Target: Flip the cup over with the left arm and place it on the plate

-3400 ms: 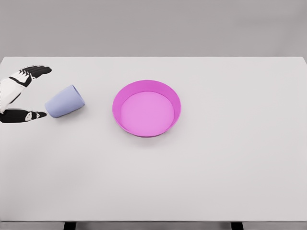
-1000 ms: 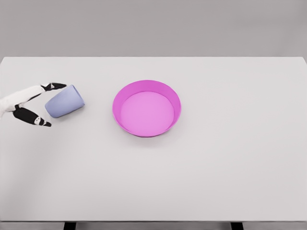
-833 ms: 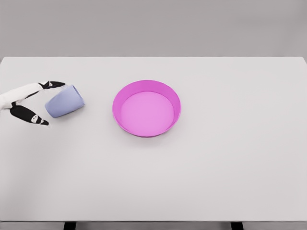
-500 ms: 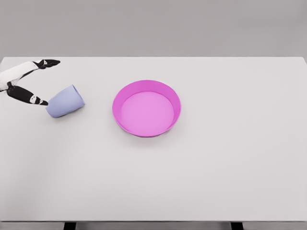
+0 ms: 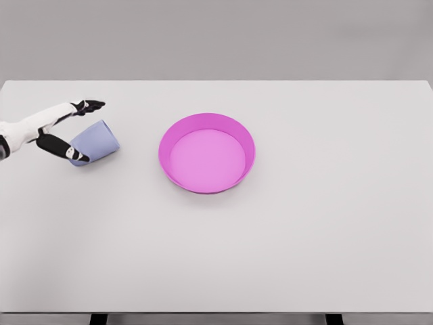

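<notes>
A pale blue cup [image 5: 96, 141] lies on its side on the white table, left of the plate. The magenta plate [image 5: 207, 153] is a shallow round dish near the table's middle. My left hand [image 5: 76, 130] comes in from the left edge with its fingers spread. One finger reaches over the cup's far side and the thumb lies across the cup's left end. The fingers are not closed around the cup. The right arm is out of view.
The white table [image 5: 304, 223] spans the whole view, with its far edge against a grey wall and its front edge at the bottom.
The left hand dropped from above and left of the cup and moved right, so its spread fingers now straddle the cup's left end. Cup and plate have not moved.
</notes>
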Available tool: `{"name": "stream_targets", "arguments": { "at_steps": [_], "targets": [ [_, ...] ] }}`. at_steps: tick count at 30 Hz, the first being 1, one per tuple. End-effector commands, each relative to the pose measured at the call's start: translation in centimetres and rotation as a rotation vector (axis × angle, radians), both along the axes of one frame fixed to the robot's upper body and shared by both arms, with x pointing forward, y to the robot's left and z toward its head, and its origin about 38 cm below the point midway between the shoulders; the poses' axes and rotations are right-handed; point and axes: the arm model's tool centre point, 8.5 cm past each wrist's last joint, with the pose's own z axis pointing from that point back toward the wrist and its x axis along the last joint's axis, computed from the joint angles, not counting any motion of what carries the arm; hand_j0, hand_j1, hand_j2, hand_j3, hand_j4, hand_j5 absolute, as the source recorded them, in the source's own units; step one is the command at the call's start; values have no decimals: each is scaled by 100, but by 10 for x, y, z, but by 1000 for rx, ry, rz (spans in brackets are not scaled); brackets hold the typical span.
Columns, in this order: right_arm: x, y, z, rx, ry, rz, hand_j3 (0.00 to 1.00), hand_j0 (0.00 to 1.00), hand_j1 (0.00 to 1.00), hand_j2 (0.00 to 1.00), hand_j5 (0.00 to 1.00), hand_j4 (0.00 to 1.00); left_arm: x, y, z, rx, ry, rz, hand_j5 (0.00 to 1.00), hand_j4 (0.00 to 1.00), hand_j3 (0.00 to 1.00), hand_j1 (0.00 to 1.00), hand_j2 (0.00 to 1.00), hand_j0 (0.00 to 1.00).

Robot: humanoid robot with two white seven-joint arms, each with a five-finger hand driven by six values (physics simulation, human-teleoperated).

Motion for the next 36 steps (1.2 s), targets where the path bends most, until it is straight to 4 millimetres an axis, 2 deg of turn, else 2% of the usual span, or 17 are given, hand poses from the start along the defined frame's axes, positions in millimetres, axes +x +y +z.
{"name": "stream_targets", "arguments": {
  "at_steps": [1,11,14,21,26,36],
  "targets": [
    [0,0,0,1,0,0,100,100,100,100,100,100,0,4,-8,4,65,71,100,100,100,100,100,100],
    [0,0,0,0,0,0,100,100,100,100,100,100,9,7,-5,39,77,79,100,100,100,100,100,100],
    [0,0,0,0,0,0,100,100,100,100,100,100,11,12,-4,125,53,100,100,100,100,100,100,100],
    [0,0,0,0,0,0,100,100,100,100,100,100,11,8,-1,128,43,87,100,100,100,100,100,100],
    [0,0,0,0,1,-1,100,100,100,100,100,100,8,-11,7,118,11,33,100,100,100,100,100,100],
    [0,0,0,0,0,0,100,100,100,100,100,100,6,-28,-11,102,44,-4,100,100,100,100,100,100]
  ]
}}
